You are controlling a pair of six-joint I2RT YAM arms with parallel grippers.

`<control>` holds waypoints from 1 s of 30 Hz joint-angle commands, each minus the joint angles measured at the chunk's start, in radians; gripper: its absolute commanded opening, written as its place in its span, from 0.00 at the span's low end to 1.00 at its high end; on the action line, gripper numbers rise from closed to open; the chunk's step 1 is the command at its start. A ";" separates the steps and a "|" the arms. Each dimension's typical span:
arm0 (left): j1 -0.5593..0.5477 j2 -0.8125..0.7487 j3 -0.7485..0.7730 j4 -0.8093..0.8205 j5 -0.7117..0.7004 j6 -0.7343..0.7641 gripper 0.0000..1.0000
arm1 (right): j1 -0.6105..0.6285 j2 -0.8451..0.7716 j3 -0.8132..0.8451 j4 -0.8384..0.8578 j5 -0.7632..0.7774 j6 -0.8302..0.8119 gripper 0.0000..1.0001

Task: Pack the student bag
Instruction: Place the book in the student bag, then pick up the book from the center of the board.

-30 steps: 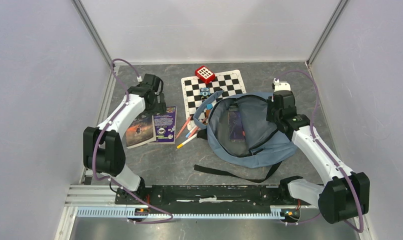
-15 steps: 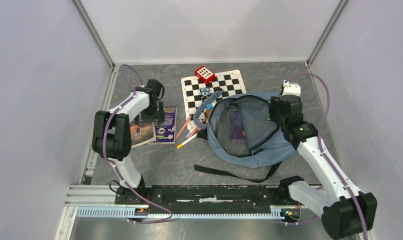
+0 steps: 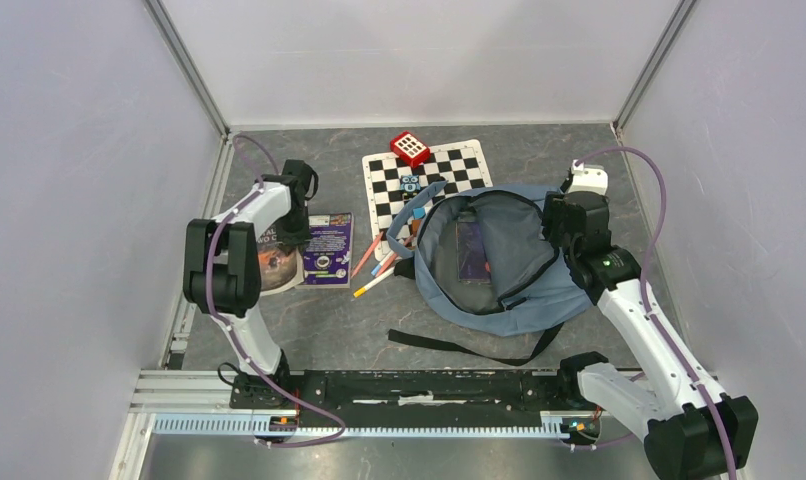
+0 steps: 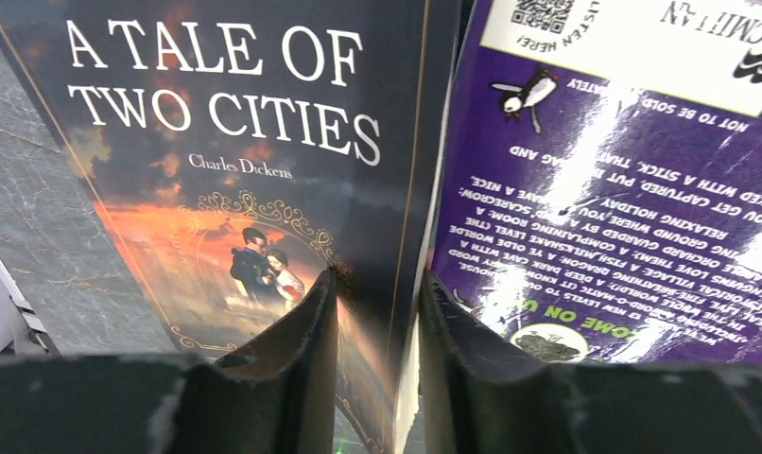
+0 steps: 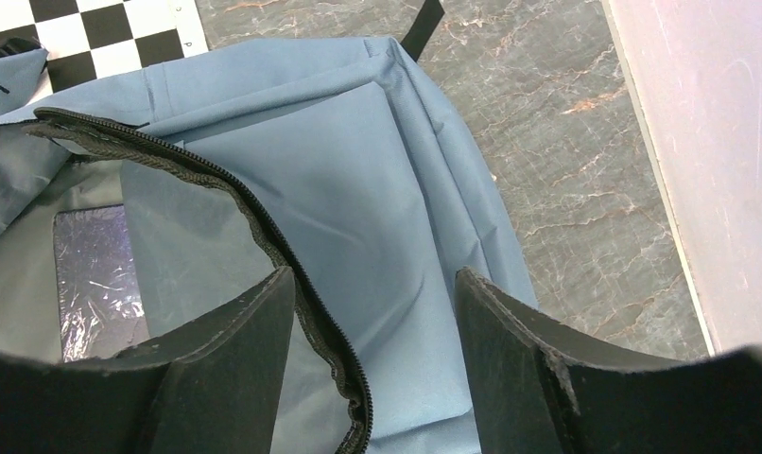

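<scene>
The student bag (image 3: 499, 285) lies open at centre right, blue-grey, with a dark book (image 3: 471, 250) inside it. My right gripper (image 3: 561, 222) hovers open over its right rim. In the right wrist view the bag's fabric (image 5: 377, 189) and zipper edge (image 5: 264, 227) pass between the spread fingers of the right gripper (image 5: 372, 284), untouched. My left gripper (image 3: 297, 232) is down on the "A Tale of Two Cities" book (image 4: 216, 123). The left gripper (image 4: 377, 284) has narrowed onto that book's right edge, beside a purple book (image 4: 623, 189).
A chessboard mat (image 3: 454, 165) with a red block (image 3: 410, 148) and small toys lies behind the bag. Pens (image 3: 379, 265) lie between the purple book (image 3: 329, 250) and the bag. A black strap (image 3: 459, 346) trails toward the arm bases. Walls stand close on both sides.
The left arm folded in and its gripper dropped onto the dark book and narrowed on its edge. The right gripper opened, let go of the bag's rim and shifted slightly right.
</scene>
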 commanded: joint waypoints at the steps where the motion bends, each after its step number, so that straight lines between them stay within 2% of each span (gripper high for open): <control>1: 0.032 -0.006 -0.035 0.015 0.081 0.029 0.23 | -0.003 -0.018 0.028 0.038 0.030 -0.012 0.68; 5: 0.031 -0.057 -0.029 0.014 0.066 0.023 0.02 | -0.004 -0.023 0.033 0.038 0.030 -0.008 0.68; 16: 0.032 -0.285 -0.039 0.068 0.037 0.023 0.02 | -0.004 -0.048 0.068 0.038 0.048 -0.019 0.68; 25: 0.031 -0.496 0.024 0.108 0.153 0.014 0.02 | -0.004 -0.071 0.166 0.035 0.019 -0.049 0.70; 30: 0.032 -0.578 0.070 0.139 0.309 0.000 0.02 | -0.004 -0.052 0.209 0.041 -0.051 -0.048 0.70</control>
